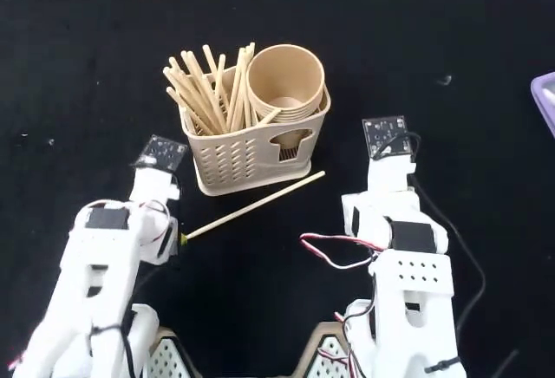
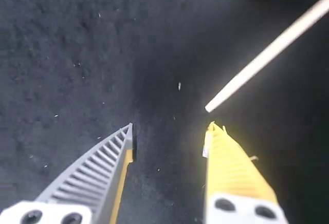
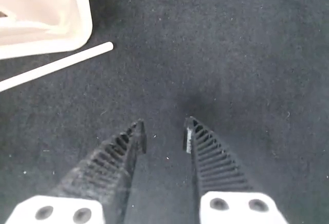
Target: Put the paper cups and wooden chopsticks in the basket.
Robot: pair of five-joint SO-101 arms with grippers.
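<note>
One loose chopstick (image 1: 256,205) lies flat just in front of the basket (image 1: 251,148), its near end right by the left gripper (image 2: 169,129), jaws apart and empty, so best straddle it squarely and pinch inward of that end, while the right gripper (image 3: 164,129) gapes empty too.

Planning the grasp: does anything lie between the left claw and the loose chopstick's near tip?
No. In the left wrist view, bare black tabletop separates the left claw from the loose chopstick.

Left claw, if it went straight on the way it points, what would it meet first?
Likely the loose chopstick, its end just ahead of the left claw; depth unclear.
</note>
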